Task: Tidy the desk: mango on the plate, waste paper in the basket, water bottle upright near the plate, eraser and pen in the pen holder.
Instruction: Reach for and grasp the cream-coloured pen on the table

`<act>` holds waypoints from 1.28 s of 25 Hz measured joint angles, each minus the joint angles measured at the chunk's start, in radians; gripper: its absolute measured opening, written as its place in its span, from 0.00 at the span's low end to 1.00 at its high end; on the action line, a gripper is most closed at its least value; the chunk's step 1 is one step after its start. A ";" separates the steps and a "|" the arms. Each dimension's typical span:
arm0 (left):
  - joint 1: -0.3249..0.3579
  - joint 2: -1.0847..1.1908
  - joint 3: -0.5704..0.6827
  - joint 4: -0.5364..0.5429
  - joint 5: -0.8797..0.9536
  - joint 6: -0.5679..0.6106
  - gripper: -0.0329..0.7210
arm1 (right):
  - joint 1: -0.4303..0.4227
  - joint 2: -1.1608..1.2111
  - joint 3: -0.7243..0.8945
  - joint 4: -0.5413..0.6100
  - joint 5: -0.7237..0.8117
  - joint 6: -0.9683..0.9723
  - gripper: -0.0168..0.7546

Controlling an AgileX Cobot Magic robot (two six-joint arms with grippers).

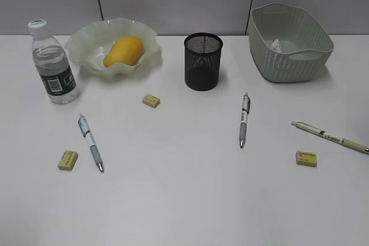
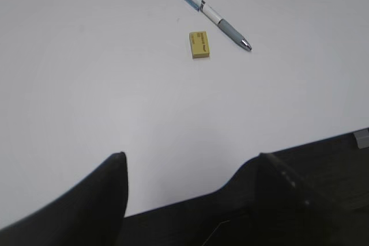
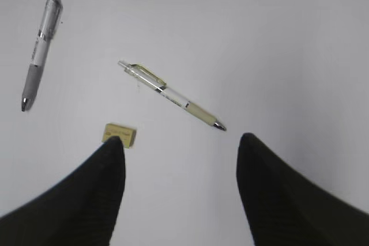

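The mango (image 1: 124, 50) lies in the ruffled plate (image 1: 91, 37). The water bottle (image 1: 53, 64) stands upright left of the plate. The waste paper (image 1: 277, 45) lies in the basket (image 1: 288, 61). The pen holder (image 1: 203, 60) stands mid-desk. Three pens (image 1: 91, 142) (image 1: 244, 119) (image 1: 330, 136) and three erasers (image 1: 151, 101) (image 1: 67, 160) (image 1: 306, 158) lie on the desk (image 1: 184, 200). My left gripper (image 2: 190, 162) is open and empty, short of an eraser (image 2: 199, 45) and pen (image 2: 211, 14). My right gripper (image 3: 180, 142) is open above a pen (image 3: 171, 95), with an eraser (image 3: 120, 134) at its left fingertip.
Neither gripper shows in the exterior view. The desk's near edge runs under my left gripper, with dark space (image 2: 323, 165) beyond it. A second pen (image 3: 39, 47) lies at the far left of the right wrist view.
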 joint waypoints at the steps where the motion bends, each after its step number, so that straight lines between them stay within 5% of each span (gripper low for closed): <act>1: 0.000 0.000 0.000 0.000 0.000 0.000 0.73 | 0.001 0.017 -0.020 0.008 0.007 0.000 0.65; 12: 0.000 0.000 0.000 0.000 0.000 0.000 0.72 | 0.099 0.182 -0.081 -0.010 0.063 -0.056 0.63; 32: 0.000 0.000 0.000 0.000 0.000 0.000 0.69 | 0.099 0.389 -0.082 -0.065 0.037 -0.412 0.63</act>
